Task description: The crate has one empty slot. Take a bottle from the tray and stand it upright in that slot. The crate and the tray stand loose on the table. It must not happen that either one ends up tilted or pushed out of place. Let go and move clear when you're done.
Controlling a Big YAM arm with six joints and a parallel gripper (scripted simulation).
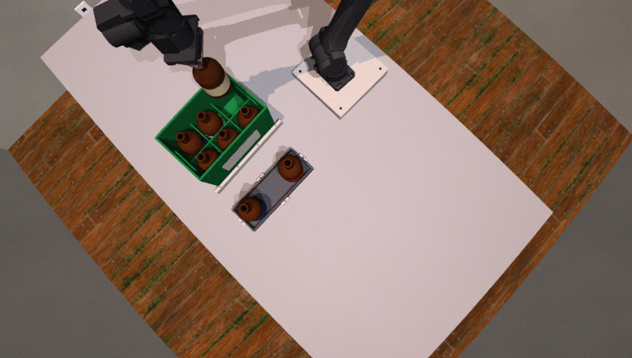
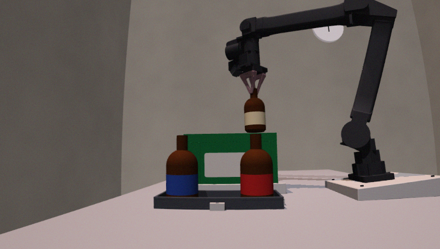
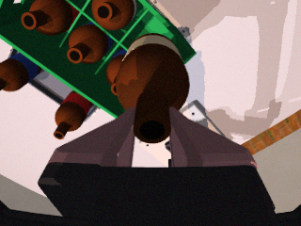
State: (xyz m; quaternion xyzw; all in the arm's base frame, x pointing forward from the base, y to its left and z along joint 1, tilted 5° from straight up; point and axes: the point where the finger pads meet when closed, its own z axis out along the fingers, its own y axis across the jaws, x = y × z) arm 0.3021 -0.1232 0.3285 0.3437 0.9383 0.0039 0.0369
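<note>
My gripper (image 2: 253, 92) (image 3: 151, 113) is shut on the neck of a brown bottle with a cream label (image 1: 208, 73) (image 2: 254, 118) (image 3: 152, 80). The bottle hangs about upright near the back corner of the green crate (image 1: 268, 121) (image 2: 231, 143) (image 3: 96, 91), its base slightly above rim height in the exterior view. The empty slot (image 1: 231, 106) (image 3: 152, 24) is at that end; exact alignment is unclear. Several bottles fill the other slots. The dark tray (image 1: 274, 188) (image 2: 185, 202) holds a blue-labelled bottle (image 1: 250, 208) (image 2: 182, 184) and a red-labelled bottle (image 1: 290, 166) (image 2: 257, 184), with a gap between them.
A white strip (image 1: 248, 156) (image 2: 280, 188) lies along the crate's front, between crate and tray. The arm's white base plate (image 1: 341, 99) (image 2: 376, 192) is to the right of the crate. Filled slots with upright bottle necks adjoin the empty slot.
</note>
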